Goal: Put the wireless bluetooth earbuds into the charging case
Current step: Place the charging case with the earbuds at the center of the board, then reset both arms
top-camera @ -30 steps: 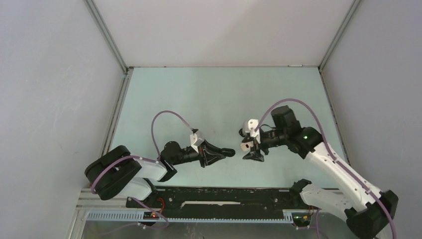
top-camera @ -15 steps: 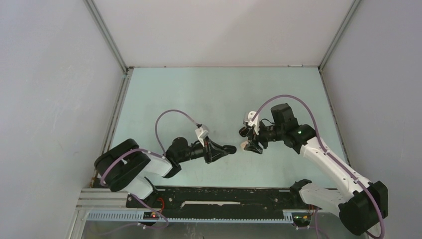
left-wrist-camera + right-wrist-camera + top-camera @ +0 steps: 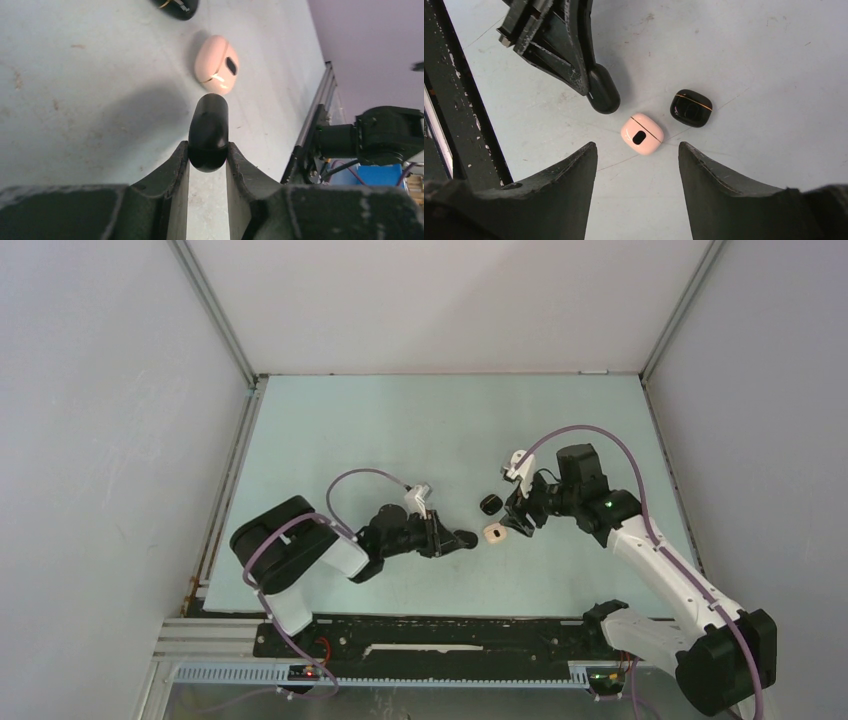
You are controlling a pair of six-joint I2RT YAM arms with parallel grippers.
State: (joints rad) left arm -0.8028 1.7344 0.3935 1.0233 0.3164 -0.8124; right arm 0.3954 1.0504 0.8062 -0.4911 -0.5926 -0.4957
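1. Cases, top view: two small pebble-shaped ones lie near the middle of the table (image 3: 400, 430), slightly toward its right edge. The pink case (image 3: 493, 532) sits nearer the near edge and the black case (image 3: 489, 503) just behind it; they are close but apart. The left pincer (image 3: 452, 538) points at the pink case from the left, with a black capsule (image 3: 466, 538) in its tip just beside that case. The right pincer (image 3: 518, 518) hangs just right of both cases.

2. Left wrist view: the left pincer (image 3: 209, 149) is clamped on the black capsule (image 3: 209, 125), a smooth, glossy, rounded oblong that sticks out past the fingertips. I cannot tell whether it is a bud or a case on edge. Just beyond it lies the pink case (image 3: 216, 65), closed, with a thin seam and a small black oval mark. A narrow gap of table (image 3: 75, 75) separates the two. The black case (image 3: 175, 4) is cut off by the top of the view.

3. Right wrist view: the right pincer (image 3: 638, 147) has its fingers wide apart and holds nothing. The pink case (image 3: 642, 135) lies on the table between and just ahead of them. The black case (image 3: 691, 107), glossy with a fine gold seam, lies just to its right. The black capsule (image 3: 603, 96) is just to its left, gripped by the left pincer (image 3: 586, 86).
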